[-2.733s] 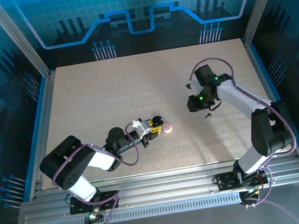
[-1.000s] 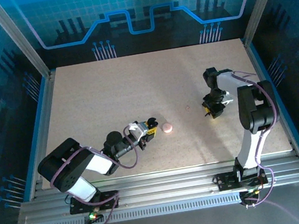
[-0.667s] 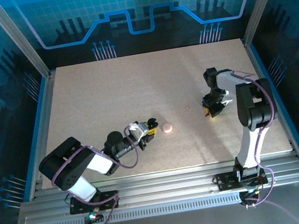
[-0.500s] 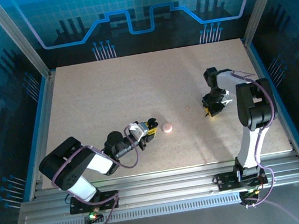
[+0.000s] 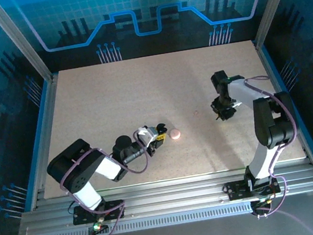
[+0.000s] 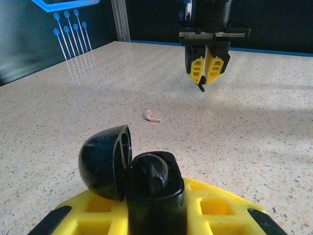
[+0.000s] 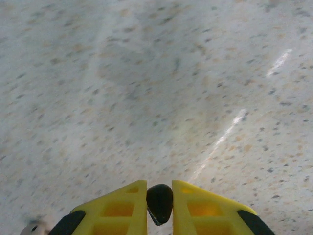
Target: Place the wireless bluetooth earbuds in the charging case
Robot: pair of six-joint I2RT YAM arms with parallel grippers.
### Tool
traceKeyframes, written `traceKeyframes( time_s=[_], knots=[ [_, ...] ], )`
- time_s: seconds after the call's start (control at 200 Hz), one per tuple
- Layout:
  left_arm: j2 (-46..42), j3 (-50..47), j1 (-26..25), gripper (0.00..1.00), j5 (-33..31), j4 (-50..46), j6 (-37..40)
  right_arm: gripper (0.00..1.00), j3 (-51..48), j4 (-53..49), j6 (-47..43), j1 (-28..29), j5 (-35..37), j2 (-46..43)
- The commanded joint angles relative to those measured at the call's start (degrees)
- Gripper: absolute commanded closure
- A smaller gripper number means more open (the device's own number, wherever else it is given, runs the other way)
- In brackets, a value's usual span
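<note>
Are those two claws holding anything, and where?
Left gripper: the open black charging case, by its base. Right gripper: the black earbud, by its body.

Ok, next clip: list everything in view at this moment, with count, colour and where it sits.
charging case: one, black, lid open, gripped in the left hand
black earbud: one, black, pinched between the right hand's fingers
pale earbud: one, whitish, lying loose on the table between the two hands
pink round disc: one, pink, on the table just right of the charging case
table: one, speckled beige, under everything
left hand: one, yellow fingers, shut on the charging case, near-middle of the table
right hand: one, yellow fingers, shut on the black earbud, over the right half of the table
</note>
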Motion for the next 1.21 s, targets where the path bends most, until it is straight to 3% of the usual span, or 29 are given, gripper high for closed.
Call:
traceKeyframes(
  time_s=[0.0, 0.22, 0.435, 0.915, 1.201],
  knots=[
    [1.3, 1.7, -0.4, 0.80, 0.7, 1.9, -1.5, 0.85, -2.0, 3.4, -0.5, 5.0, 5.0, -2.7],
    [3.6, 3.4, -0.3, 0.80, 0.2, 1.9, -0.9, 0.86, -2.6, 9.6, -3.8, 14.9, 12.8, -4.8],
    [6.1, 4.4, -0.4, 0.80, 0.0, 1.9, -0.4, 0.85, -3.8, 16.7, -10.5, 19.5, 15.1, -7.0],
    [8.5, 7.4, -0.4, 0.80, 0.2, 2.0, -0.3, 0.85, -17.4, 42.3, -23.7, 24.0, 11.2, -17.0],
    [8.7, 8.3, -0.4, 0.80, -0.2, 1.9, -1.1, 0.84, -20.7, 48.7, -27.6, 27.2, 6.9, -22.2]
  ],
)
